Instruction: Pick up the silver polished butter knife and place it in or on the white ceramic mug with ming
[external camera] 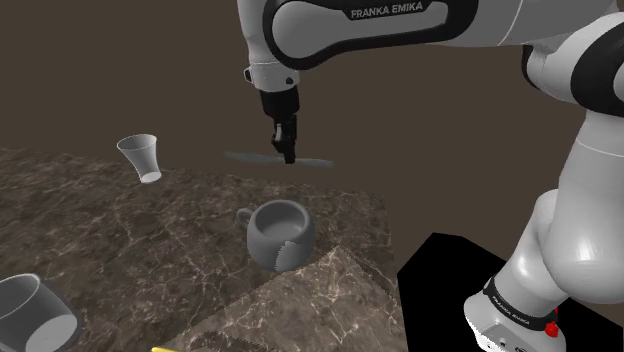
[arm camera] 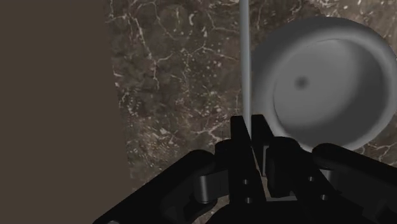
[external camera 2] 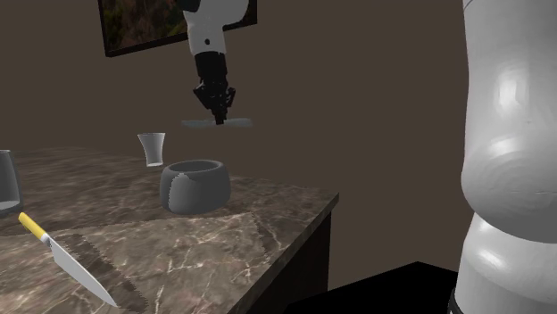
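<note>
Butter knife (external camera: 250, 157) clasped level in the gripper (external camera: 290, 156).

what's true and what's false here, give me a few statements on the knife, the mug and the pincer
1. The pincer is shut on the butter knife, which is off the table. True.
2. The butter knife lies inside the mug. False: it is held roughly level in the air, outside the mug.
3. The mug stands upright on the marble table. True.
4. The yellow-handled knife rests in the mug. False: it lies flat on the table, apart from the mug.
</note>
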`<state>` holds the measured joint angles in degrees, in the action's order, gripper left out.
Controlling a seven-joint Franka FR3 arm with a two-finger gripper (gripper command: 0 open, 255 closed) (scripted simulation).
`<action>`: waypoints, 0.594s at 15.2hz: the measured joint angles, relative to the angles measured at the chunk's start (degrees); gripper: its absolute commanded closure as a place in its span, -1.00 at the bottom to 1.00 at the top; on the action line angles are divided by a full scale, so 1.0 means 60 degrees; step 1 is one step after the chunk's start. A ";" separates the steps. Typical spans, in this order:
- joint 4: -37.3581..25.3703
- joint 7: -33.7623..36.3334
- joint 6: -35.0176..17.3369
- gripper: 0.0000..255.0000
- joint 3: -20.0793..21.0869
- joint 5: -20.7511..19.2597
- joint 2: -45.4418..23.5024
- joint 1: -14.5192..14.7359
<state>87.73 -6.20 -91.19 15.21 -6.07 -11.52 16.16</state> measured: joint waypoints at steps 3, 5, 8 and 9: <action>0.0204 0.0563 0.0050 1.00 0.0243 0.0095 0.0220 0.0324; 0.0219 0.1010 0.0077 1.00 0.0430 0.0127 0.0231 0.0589; 0.0395 0.1371 -0.0010 1.00 0.0582 0.0173 0.0304 0.0790; 0.0538 0.1412 -0.0136 1.00 0.0593 0.0179 0.0317 0.0803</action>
<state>90.95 2.27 -92.00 18.77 -4.99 -9.62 20.98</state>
